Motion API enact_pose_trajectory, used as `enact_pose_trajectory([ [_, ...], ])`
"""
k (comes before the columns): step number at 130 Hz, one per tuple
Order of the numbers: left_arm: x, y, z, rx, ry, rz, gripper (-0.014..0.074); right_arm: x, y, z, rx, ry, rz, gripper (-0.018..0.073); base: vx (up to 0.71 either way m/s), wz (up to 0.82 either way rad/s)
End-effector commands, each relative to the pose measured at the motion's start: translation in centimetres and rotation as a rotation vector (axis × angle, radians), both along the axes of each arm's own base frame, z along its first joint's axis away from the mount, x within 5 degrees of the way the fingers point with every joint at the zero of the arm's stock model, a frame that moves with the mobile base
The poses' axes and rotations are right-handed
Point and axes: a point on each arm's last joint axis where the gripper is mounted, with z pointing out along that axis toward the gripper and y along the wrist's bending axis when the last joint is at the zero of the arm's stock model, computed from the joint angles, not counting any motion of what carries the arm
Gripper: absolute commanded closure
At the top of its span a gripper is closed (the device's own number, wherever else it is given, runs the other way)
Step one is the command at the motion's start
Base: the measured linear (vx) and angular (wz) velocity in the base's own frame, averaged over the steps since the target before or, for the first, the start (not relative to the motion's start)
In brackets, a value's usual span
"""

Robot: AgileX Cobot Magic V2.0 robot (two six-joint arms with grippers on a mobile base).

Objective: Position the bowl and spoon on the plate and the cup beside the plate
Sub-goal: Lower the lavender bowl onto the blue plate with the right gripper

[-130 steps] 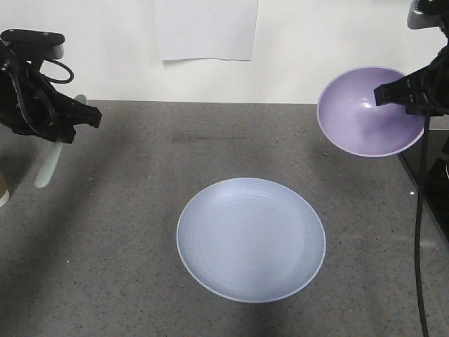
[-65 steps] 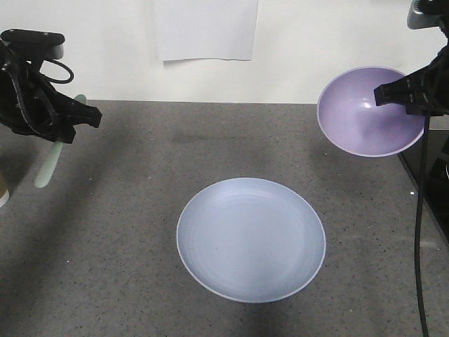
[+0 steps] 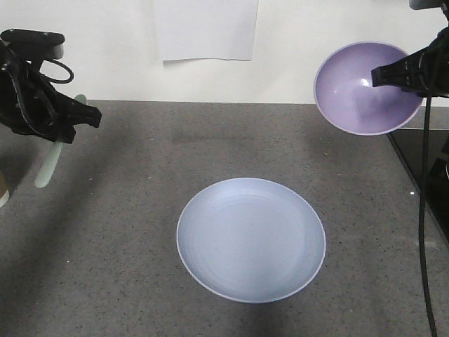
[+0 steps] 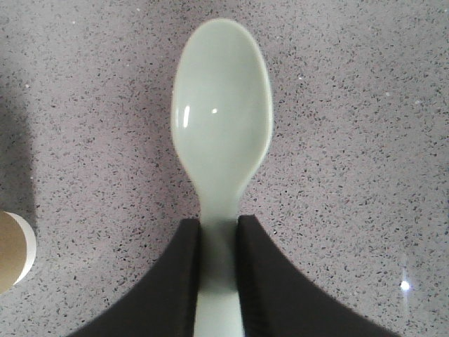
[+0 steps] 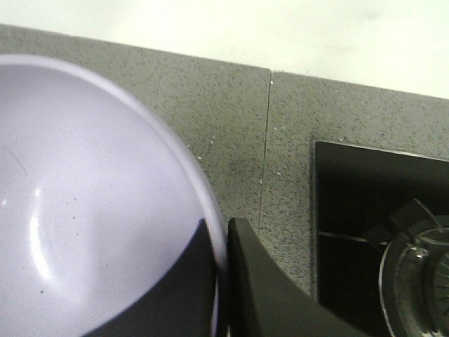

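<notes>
The pale blue-lilac plate [image 3: 250, 239] lay flat and bare on the grey speckled surface [image 3: 126, 232], a little toward 6 o'clock from the middle of the front view. At about 2 o'clock from it, the right tool [image 5: 223, 263] held the lavender bowl [image 3: 358, 88] in the air, well apart from the plate. The bowl was tilted so that its hollow faced the camera, against the white wall. The jaws were nearly closed on the rim at the bowl's 3 o'clock side, one finger inside and one outside. At about 10 o'clock from the plate, the left tool [image 3: 69, 128] pinched the flat handle of the mint-green spoon [image 4: 221, 133], jaws narrowed to the handle's width. The spoon hung slanting, handle end lowest and pointing toward 7 o'clock, the tip of the scoop showing above the fingers. Whether its handle end touched the surface could not be told. The brown paper cup [image 4: 12, 249] stood at the 9 o'clock edge of the front view, just beyond the spoon, mostly cut off. A white paper sheet [image 3: 205, 28] hung on the wall at 12 o'clock.
</notes>
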Motion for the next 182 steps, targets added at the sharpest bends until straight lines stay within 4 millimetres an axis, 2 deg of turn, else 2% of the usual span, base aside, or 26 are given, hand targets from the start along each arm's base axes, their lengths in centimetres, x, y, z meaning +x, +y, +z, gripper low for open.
enact_pose_trajectory([
  [1,-0.7,0.0,2.7,-0.026,-0.11,0.001,0.0604,-0.5,0.2,2.2,0.067,-0.107,0.004,0.056,0.0,0.0],
  [21,-0.7,0.0,2.7,-0.026,-0.11,0.001,0.0604,0.3,1.4,0.1,0.197,0.026,0.05,0.056,0.0,0.0],
  [54,-0.7,0.0,2.7,-0.026,-0.11,0.001,0.0604,1.6,4.0,-3.6,0.289,0.24,0.277,0.0553,0.0,0.0],
  [108,-0.7,0.0,2.7,-0.026,-0.11,0.001,0.0604,1.9,11.1,-8.3,0.199,0.423,0.496,0.0545,0.0,0.0],
  [182,-0.7,0.0,2.7,-0.026,-0.11,0.001,0.0604,2.5,11.9,-11.5,0.15,0.56,0.519,0.0526,0.0,0.0],
])
